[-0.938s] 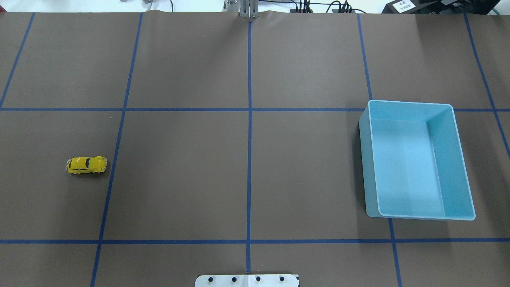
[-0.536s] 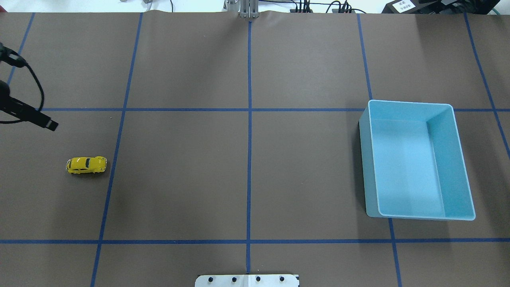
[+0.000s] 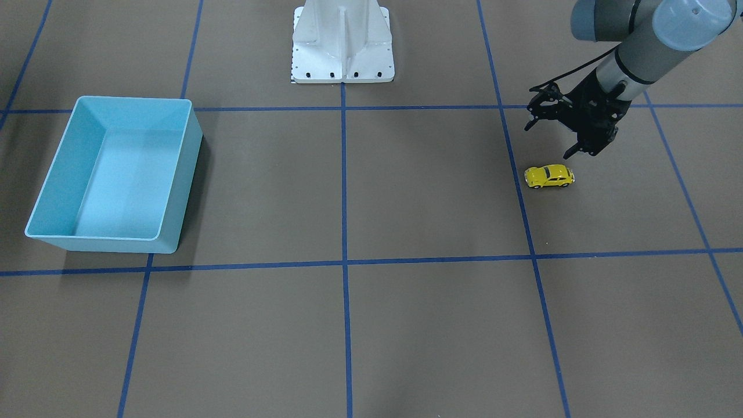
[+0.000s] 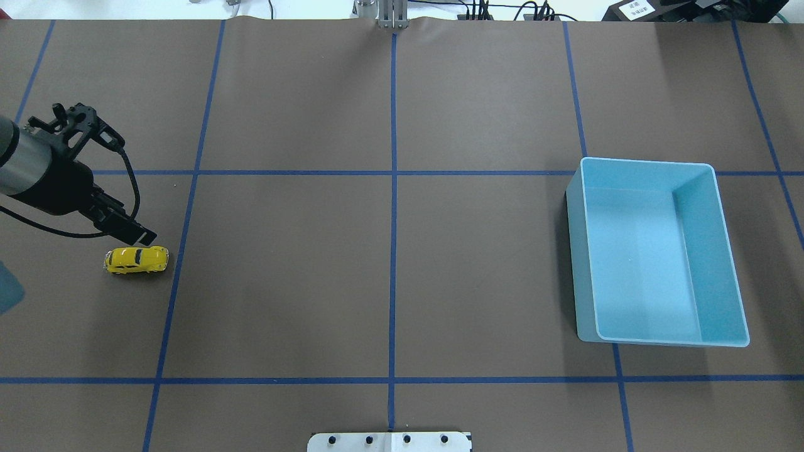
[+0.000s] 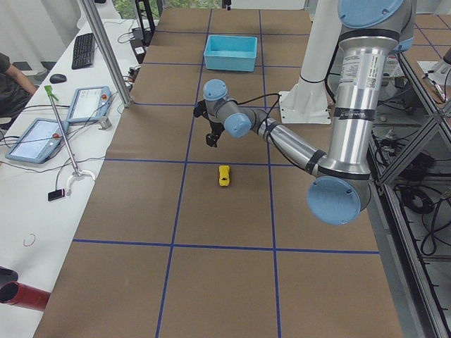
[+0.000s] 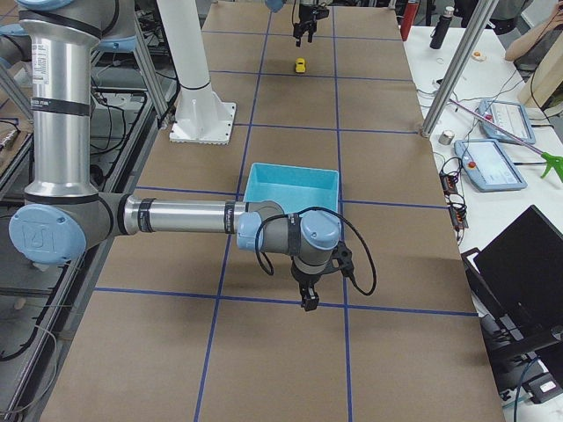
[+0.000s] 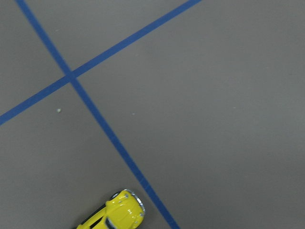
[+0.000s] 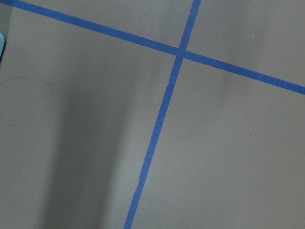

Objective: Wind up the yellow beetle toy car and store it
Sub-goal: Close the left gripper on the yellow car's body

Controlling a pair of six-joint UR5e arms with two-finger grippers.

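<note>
The yellow beetle toy car (image 4: 136, 259) (image 3: 549, 176) (image 5: 223, 175) (image 6: 300, 65) stands on its wheels on the brown table, near the robot's left end. It peeks in at the bottom edge of the left wrist view (image 7: 116, 217). My left gripper (image 4: 122, 185) (image 3: 548, 142) (image 5: 206, 128) hovers open just beside and above the car, touching nothing. Its fingertips are well above the car. The right gripper (image 6: 306, 301) hangs low over the table beyond the bin's end; I cannot tell its state.
A light blue bin (image 4: 647, 162) (image 3: 133, 100) (image 6: 293, 167) stands empty on the robot's right side, far from the car. The white base mount (image 3: 342, 40) is at the table's robot edge. A side desk with tablets (image 5: 42, 137) and a metal post (image 5: 106, 56) flank the table.
The left arm has come in from the view's left edge and swung toward the car, its gripper open. Car and bin have not moved.
</note>
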